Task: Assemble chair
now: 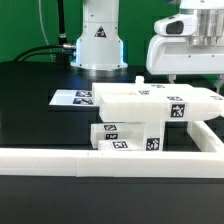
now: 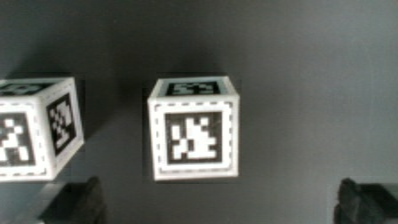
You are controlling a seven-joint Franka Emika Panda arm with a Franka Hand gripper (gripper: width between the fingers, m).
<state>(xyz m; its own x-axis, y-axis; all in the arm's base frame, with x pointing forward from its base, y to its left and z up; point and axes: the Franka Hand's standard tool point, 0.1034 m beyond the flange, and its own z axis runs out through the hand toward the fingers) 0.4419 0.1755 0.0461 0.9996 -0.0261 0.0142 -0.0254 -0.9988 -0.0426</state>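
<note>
The chair's white tagged pieces lie grouped at the table's middle: a long chunky piece (image 1: 150, 102) on top and lower blocks (image 1: 125, 138) in front of it. My gripper (image 1: 185, 72) hangs behind the group's end on the exterior view's right; its fingertips are hard to make out there. In the wrist view my gripper (image 2: 217, 205) is open and empty, with one dark fingertip (image 2: 71, 200) at each side. A white tagged block (image 2: 192, 130) stands below, between the fingers and apart from them. A second tagged block (image 2: 36, 130) stands beside it.
A long plain white rail (image 1: 110, 160) runs across the front and up the exterior view's right. The marker board (image 1: 72, 98) lies flat at the exterior view's left of the pieces. The robot base (image 1: 98, 40) stands at the back. The table is black.
</note>
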